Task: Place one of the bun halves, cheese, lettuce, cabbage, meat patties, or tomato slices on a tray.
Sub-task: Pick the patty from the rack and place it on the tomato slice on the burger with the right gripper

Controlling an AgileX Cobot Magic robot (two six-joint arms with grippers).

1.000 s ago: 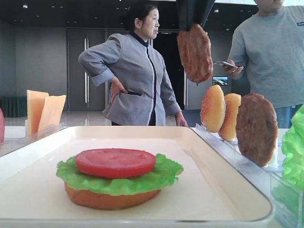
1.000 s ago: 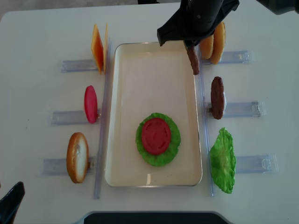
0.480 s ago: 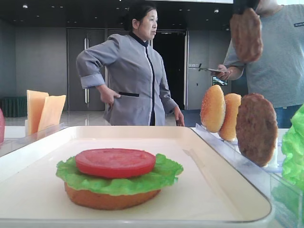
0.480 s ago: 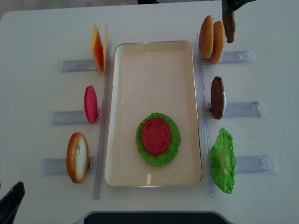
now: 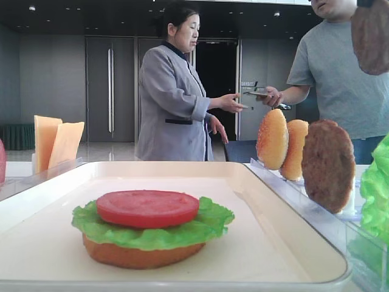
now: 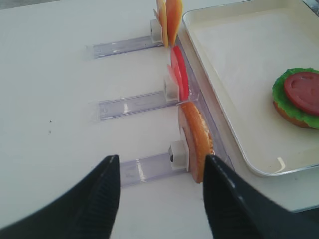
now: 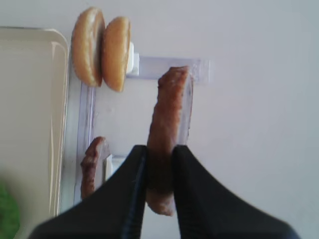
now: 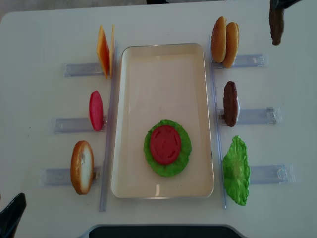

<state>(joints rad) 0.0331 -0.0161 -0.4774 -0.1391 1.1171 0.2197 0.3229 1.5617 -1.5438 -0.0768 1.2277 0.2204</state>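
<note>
Patty (image 7: 164, 134) clamped edge-on between the two dark fingers of the right tool (image 7: 158, 172), held in the air well off to the right of the tray (image 8: 163, 59), beyond the two bun halves (image 8: 224, 42) standing in their clear holder. A second ago this same patty hung over the tray's far right corner; since then the arm has carried it away to the right and out past the holders, so it is now farther from the tray, not nearer. That suggests the patty has yet to be laid down and is being taken back to the patty holder.

On the tray, toward its near end, sits a bun base (image 5: 143, 255) with lettuce (image 8: 167, 148) on it and a tomato slice (image 8: 165, 144) on top. A second patty (image 8: 230, 103) stands in its holder just right of the tray, with a spare lettuce leaf (image 8: 236, 170) below it.

Left of the tray stand cheese slices (image 8: 104, 51), another tomato slice (image 8: 95, 110) and a bun half (image 8: 81, 167). The left tool (image 6: 159, 196) hovers near that bun with its fingers apart, seemingly holding nothing.
</note>
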